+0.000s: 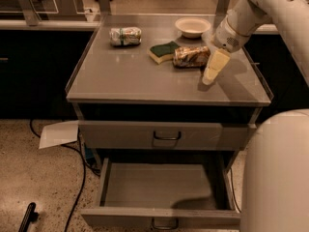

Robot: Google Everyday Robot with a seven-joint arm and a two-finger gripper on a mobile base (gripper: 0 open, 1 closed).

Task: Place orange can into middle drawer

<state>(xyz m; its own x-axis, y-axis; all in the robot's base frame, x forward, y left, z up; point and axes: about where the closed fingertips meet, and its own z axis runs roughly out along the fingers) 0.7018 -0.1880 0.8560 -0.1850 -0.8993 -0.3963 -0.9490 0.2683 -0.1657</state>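
The orange can (pixel 191 56) lies on its side on the grey cabinet top (pixel 130 81), right of a green and yellow sponge (pixel 163 51). My gripper (pixel 214 67) hangs just right of the can, pointing down and to the left, a little above the top and apart from the can. The middle drawer (pixel 159 185) stands pulled open below, its grey floor bare, its dark loop handle (pixel 165 223) at the front edge.
A whitish can with green markings (pixel 125 36) lies at the back left of the top. A white bowl (pixel 192 26) sits behind the orange can. A shut drawer front (pixel 166 137) is above the open drawer. Paper (pixel 59 133) and cables (pixel 79 178) lie on the floor at left.
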